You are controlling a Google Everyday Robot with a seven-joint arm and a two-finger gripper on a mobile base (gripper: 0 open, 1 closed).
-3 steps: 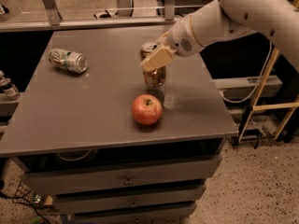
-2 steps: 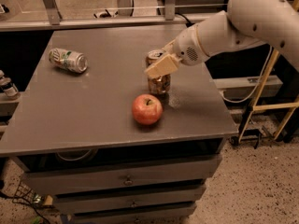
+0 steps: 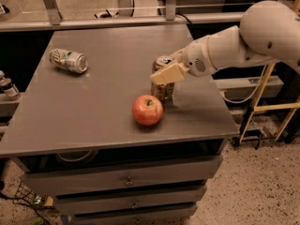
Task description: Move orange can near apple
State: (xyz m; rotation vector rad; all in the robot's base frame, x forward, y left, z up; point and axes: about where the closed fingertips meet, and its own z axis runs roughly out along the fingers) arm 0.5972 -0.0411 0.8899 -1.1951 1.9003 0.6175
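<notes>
The orange can (image 3: 162, 92) stands upright on the grey table (image 3: 84, 121), just behind and to the right of the red apple (image 3: 147, 109), almost touching it. My gripper (image 3: 169, 82) reaches in from the right on the white arm (image 3: 243, 41) and is shut on the can's upper half. One tan finger (image 3: 167, 73) lies across the can's front, and the silver top shows behind it. The can's base is at or just above the tabletop; I cannot tell which.
A white-and-green can (image 3: 69, 60) lies on its side at the table's far left. Drawers (image 3: 126, 177) sit under the tabletop. A yellow frame (image 3: 260, 89) stands right of the table. A rail (image 3: 117, 21) runs behind the far edge.
The gripper has carried the orange can forward and slightly right, bringing it down close beside the apple. The apple and the other can have not moved.
</notes>
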